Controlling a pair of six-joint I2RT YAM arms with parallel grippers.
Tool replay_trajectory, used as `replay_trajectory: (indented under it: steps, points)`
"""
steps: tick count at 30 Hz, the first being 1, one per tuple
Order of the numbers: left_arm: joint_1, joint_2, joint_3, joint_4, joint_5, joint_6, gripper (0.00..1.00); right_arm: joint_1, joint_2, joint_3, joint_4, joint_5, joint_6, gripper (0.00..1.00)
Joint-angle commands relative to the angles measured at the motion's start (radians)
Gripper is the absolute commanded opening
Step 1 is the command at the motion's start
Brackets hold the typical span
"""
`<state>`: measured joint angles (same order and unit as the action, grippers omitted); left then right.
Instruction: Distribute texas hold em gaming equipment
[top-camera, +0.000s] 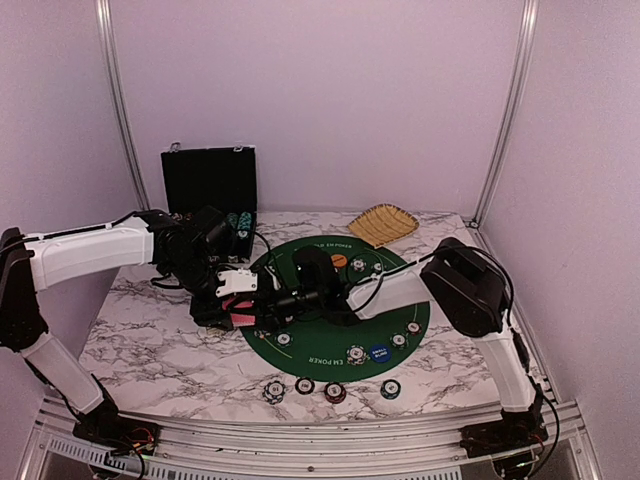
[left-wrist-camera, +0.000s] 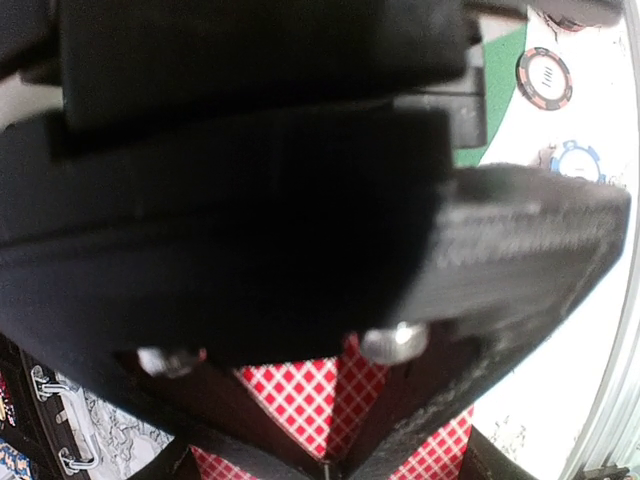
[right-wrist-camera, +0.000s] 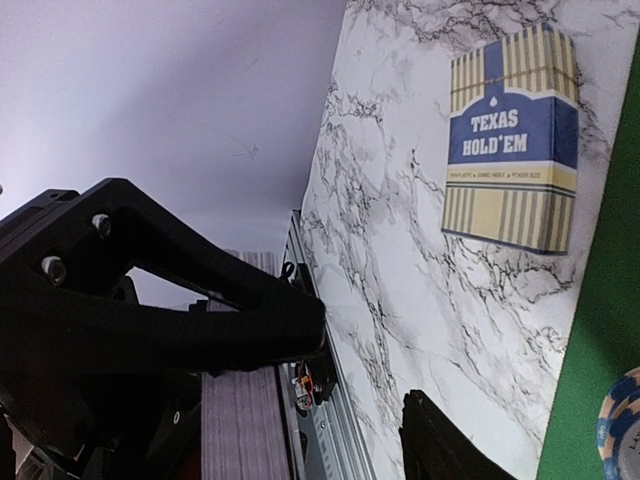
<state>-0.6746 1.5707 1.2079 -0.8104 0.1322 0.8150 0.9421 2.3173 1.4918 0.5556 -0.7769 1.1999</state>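
Observation:
My left gripper (top-camera: 243, 303) is shut on a stack of red-checked playing cards (left-wrist-camera: 300, 400), which shows pink in the top view (top-camera: 243, 319), at the left rim of the green felt mat (top-camera: 410, 325). My right gripper (top-camera: 277, 304) reaches in from the right, close against the left one, and fills the left wrist view as a black mass (left-wrist-camera: 250, 180). Its jaws stand wide apart and empty (right-wrist-camera: 370, 390). Striped chips (top-camera: 357, 355), a blue button (top-camera: 377, 352) and an orange button (top-camera: 339, 260) lie on the mat. The triangular marker is not visible.
A Texas Hold'em card box (right-wrist-camera: 512, 140) lies on the marble left of the mat. Several chips (top-camera: 335, 392) line the front edge. A black case (top-camera: 210, 180) with chips stands at the back left. A tan woven basket (top-camera: 383, 224) sits at the back.

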Motion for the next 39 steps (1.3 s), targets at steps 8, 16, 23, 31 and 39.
replay_trajectory:
  steps: [8,16,23,31,39]
  points:
    - [0.012,0.008,0.04,-0.013,0.015,-0.016,0.28,-0.018,-0.073,-0.047,-0.033,0.0,-0.024,0.52]
    - [0.015,0.009,0.036,-0.013,0.017,-0.016,0.27,-0.03,-0.093,-0.074,-0.02,-0.002,-0.021,0.52]
    - [0.018,0.016,0.036,-0.012,0.025,-0.025,0.25,-0.032,-0.126,-0.084,-0.009,-0.008,-0.02,0.62]
    - [0.02,0.014,0.034,-0.012,0.03,-0.026,0.17,-0.036,-0.155,-0.113,-0.021,-0.005,-0.031,0.6]
    - [0.021,0.011,0.033,-0.012,0.025,-0.029,0.15,-0.053,-0.202,-0.168,-0.034,0.001,-0.048,0.5]
